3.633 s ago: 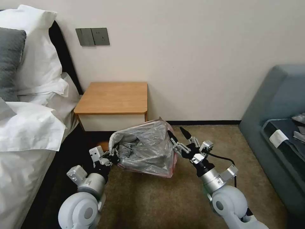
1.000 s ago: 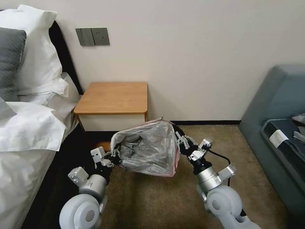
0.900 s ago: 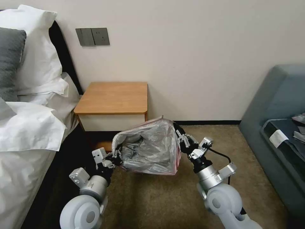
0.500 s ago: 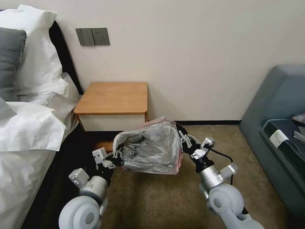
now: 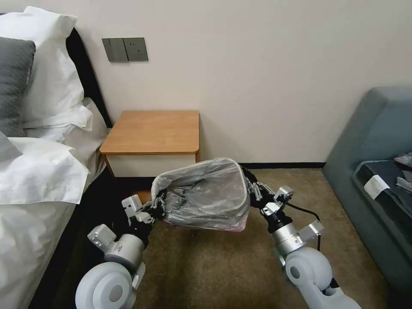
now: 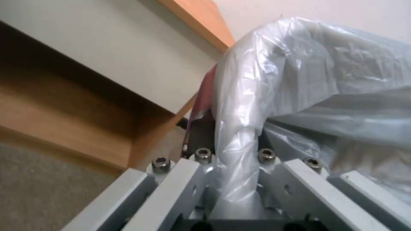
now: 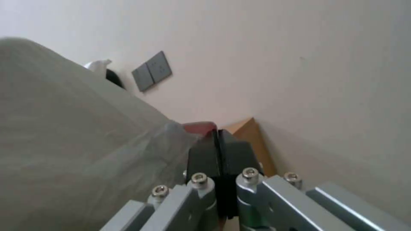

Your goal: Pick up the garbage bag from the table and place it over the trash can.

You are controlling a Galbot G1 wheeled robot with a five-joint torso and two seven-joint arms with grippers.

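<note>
The garbage bag (image 5: 206,197), grey crinkly plastic with a pink edge, is stretched wide between my two grippers above the floor in front of the table (image 5: 150,131). Its top forms a rounded rectangular rim. The trash can is hidden under the plastic. My left gripper (image 5: 158,206) is shut on the bag's left edge, and the left wrist view has the garbage bag (image 6: 240,138) bunched between the fingers. My right gripper (image 5: 249,183) is shut on the right edge. Its black pads (image 7: 205,154) are pressed together over the pink rim (image 7: 197,126).
A bed with white pillows (image 5: 38,171) runs along the left. A grey sofa (image 5: 377,141) stands at the right. The wall with a switch plate (image 5: 124,49) is behind the table. Brown carpet (image 5: 214,266) lies between my arms.
My right gripper, open 3.6 s ago, has shut on the bag's right edge and pulled it right and down. The bag's peaked top has flattened into a wide rounded rim.
</note>
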